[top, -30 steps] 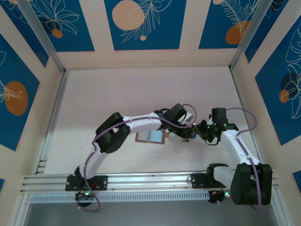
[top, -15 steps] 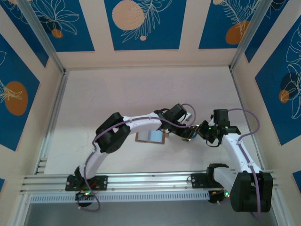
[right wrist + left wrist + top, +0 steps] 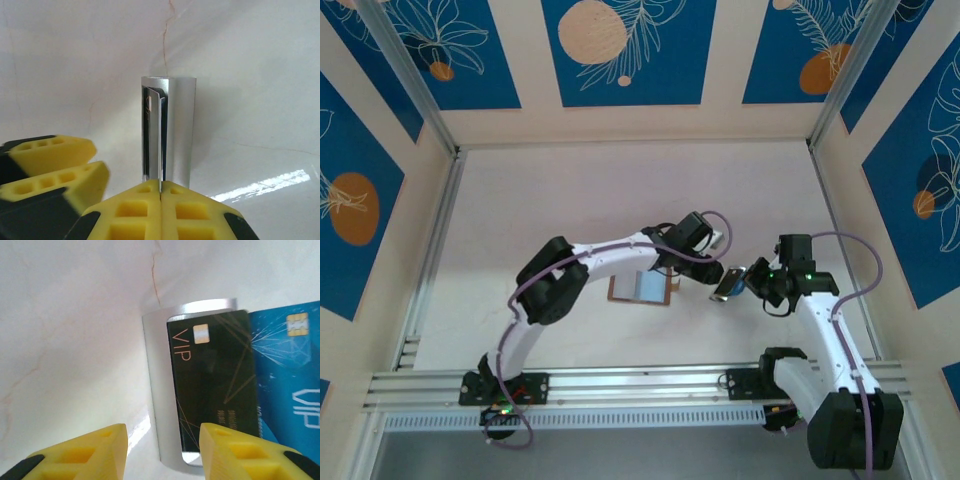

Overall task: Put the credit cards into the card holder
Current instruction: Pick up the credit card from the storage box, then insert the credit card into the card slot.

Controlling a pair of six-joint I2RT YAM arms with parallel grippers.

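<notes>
Top view: the wallet (image 3: 640, 288) lies open on the worktop (image 3: 620, 200). Right of it, and apart from it, the right fingers (image 3: 746, 279) hold the blue card.

Left wrist: the left fingers (image 3: 85, 452) stand open before a black card (image 3: 212, 385) and a blue card (image 3: 290, 380), both backed by a silver piece (image 3: 157, 390).

Right wrist: the fingers are clamped on the blue card's edge. Insertion appears not yet done.

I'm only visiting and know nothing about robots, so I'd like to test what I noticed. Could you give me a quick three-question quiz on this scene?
1. True or false: the brown wallet lies opened on the table.
2. What word is printed on the black card sitting in the silver case?
3. The left gripper has its fingers apart. The right gripper is:
A) shut on a thin edge of the blue card
B) wide open
C) holding the wallet

Key: 1 true; 2 VIP; 3 A.
</notes>
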